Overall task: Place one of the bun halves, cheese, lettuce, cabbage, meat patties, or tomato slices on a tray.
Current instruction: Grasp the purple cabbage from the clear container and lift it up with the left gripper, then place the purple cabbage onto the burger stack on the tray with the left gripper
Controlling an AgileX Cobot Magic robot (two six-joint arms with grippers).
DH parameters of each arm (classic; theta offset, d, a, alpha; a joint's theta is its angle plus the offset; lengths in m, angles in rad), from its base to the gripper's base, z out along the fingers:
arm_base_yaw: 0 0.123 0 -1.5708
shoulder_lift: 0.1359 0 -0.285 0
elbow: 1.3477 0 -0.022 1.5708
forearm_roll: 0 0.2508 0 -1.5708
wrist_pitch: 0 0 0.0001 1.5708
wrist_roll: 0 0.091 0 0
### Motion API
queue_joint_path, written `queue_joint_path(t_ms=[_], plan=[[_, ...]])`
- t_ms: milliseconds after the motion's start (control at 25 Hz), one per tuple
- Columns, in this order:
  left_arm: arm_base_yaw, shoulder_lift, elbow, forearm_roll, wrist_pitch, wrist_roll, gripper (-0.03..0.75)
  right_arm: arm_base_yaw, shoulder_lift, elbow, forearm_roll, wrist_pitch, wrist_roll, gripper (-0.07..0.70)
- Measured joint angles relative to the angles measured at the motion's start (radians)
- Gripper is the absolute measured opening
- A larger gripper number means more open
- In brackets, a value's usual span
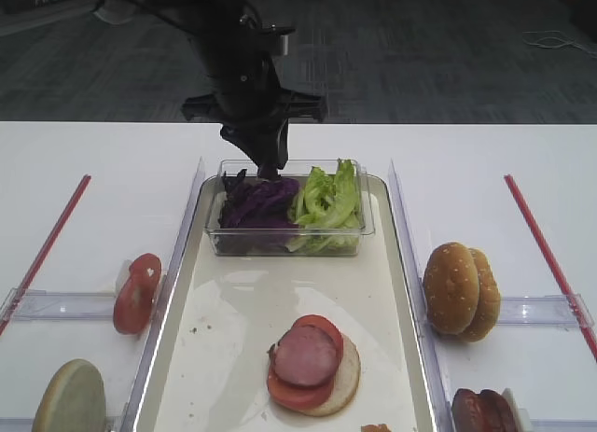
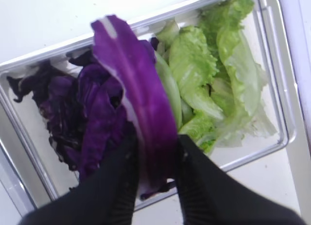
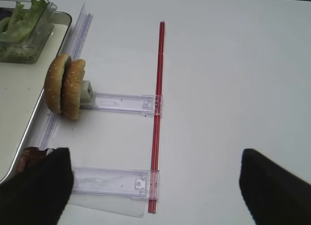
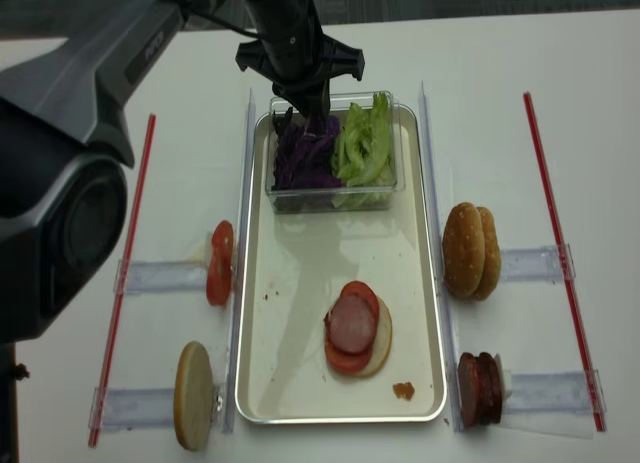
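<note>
My left gripper (image 2: 155, 162) is shut on a purple cabbage leaf (image 2: 138, 89), held just above the clear box (image 1: 284, 241) at the far end of the tray (image 1: 215, 357). More cabbage (image 1: 256, 203) and lettuce (image 1: 326, 199) lie in that box. Near the tray's front, a bun half carries tomato and a meat patty (image 1: 306, 355). Two bun halves (image 1: 460, 290) stand right of the tray and tomato slices (image 1: 136, 292) stand on its left. My right gripper (image 3: 155, 186) is open over bare table. Cheese is out of view.
Red rods (image 1: 51, 245) (image 1: 546, 255) run along both sides, joined to clear plastic rails (image 1: 56, 304). Another bun half (image 1: 70, 399) stands at the front left and dark meat patties (image 1: 480, 411) at the front right. A small crumb (image 4: 403, 390) lies on the tray.
</note>
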Motion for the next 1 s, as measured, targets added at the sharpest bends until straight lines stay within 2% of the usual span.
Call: queue_joint_path(t_ms=[480,840,1000], plan=[[-0.02,-0.14,0.188,-0.009,0.002,0.0,0.175,0.0,0.0,0.0,0.0,0.0,0.0,0.692],[-0.1,-0.191,0.227,-0.009,0.002,0.0,0.174,0.0,0.0,0.0,0.0,0.0,0.0,0.692],[-0.137,-0.222,0.283,-0.009,0.0,-0.002,0.174,0.0,0.0,0.0,0.0,0.0,0.0,0.692]])
